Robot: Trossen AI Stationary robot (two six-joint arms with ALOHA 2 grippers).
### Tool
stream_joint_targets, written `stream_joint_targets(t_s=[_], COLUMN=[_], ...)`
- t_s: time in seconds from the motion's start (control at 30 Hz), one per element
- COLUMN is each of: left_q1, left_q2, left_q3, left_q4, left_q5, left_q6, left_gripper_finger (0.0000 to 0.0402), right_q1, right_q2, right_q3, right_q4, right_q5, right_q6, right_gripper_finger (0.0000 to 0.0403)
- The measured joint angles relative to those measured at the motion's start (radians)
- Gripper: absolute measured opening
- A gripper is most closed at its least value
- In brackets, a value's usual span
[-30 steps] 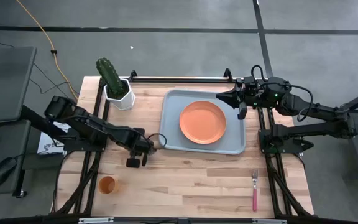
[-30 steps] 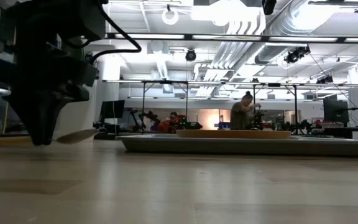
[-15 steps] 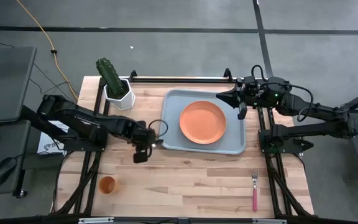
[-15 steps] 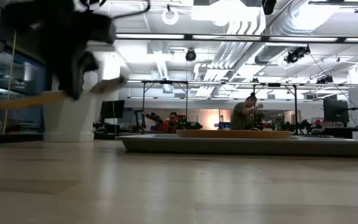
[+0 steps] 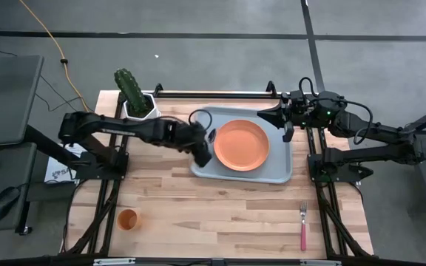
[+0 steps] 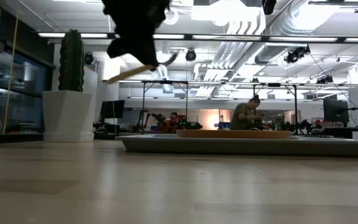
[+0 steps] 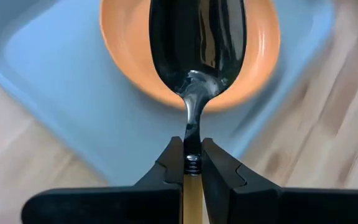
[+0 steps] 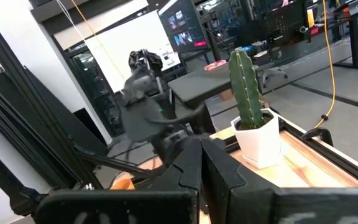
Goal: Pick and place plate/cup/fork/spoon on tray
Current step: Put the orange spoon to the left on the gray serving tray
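Wooden counter [image 5: 220, 214] carries a grey-blue tray [image 5: 279, 171] with the orange plate [image 5: 242, 145] already lying inside it. My left jaws [image 7: 192, 158] are clamped shut on the spoon [image 7: 197, 56] at its neck, bowl pointing forward, raised clear over the tray's near-left edge beside the plate; that height lets it pass the raised rim. Orange cup [image 5: 127, 219] stands at the counter's front left, pink-handled fork [image 5: 303, 225] lies front right, both well apart from the tray and not yet placed. My right jaws [image 5: 288, 133] wait closed and empty at the tray's far-right corner. Cactus pot [image 5: 142, 112] stands at the back, no part of the task
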Motion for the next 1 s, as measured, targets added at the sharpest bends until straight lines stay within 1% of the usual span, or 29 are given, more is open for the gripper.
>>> stream_joint_targets(t_s=[0.13, 0.17, 0.3, 0.5, 0.67, 0.77, 0.83, 1.0], left_q1=[0.04, 0.049, 0.077, 0.102, 0.14, 0.167, 0.184, 0.233], left_q2=[0.028, 0.035, 0.078, 0.189, 0.28, 0.305, 0.306, 0.306], left_q3=[-0.006, -0.013, -0.027, -0.045, -0.046, -0.046, -0.046, -0.046], left_q4=[0.139, 0.172, 0.194, 0.159, 0.166, 0.164, 0.164, 0.162], left_q5=[-0.015, -0.015, -0.019, -0.025, -0.016, 0.001, 0.001, 0.011], left_q6=[-0.175, -0.2, -0.254, -0.302, -0.327, -0.346, -0.37, -0.371], left_gripper_finger=[0.0015, 0.0015, 0.0015, 0.0015, 0.0015, 0.0016, 0.0016, 0.0016], right_q1=[0.0, 0.0, 0.0, 0.0, 0.0, 0.0, 0.0, 0.0], right_q2=[0.0, 0.0, 0.0, 0.0, 0.0, 0.0, 0.0, 0.0], right_q3=[0.0, 0.0, 0.0, 0.0, 0.0, 0.0, 0.0, 0.0], right_q4=[0.0, 0.0, 0.0, 0.0, -0.004, -0.009, -0.013, -0.016], right_q5=[-0.004, -0.004, -0.003, -0.003, -0.003, -0.003, -0.003, -0.003], right_q6=[0.01, 0.01, 0.01, 0.011, 0.011, 0.011, 0.011, 0.019], right_gripper_finger=[0.0, 0.0, 0.0, 0.0, 0.0, 0.0, 0.0, 0.0])
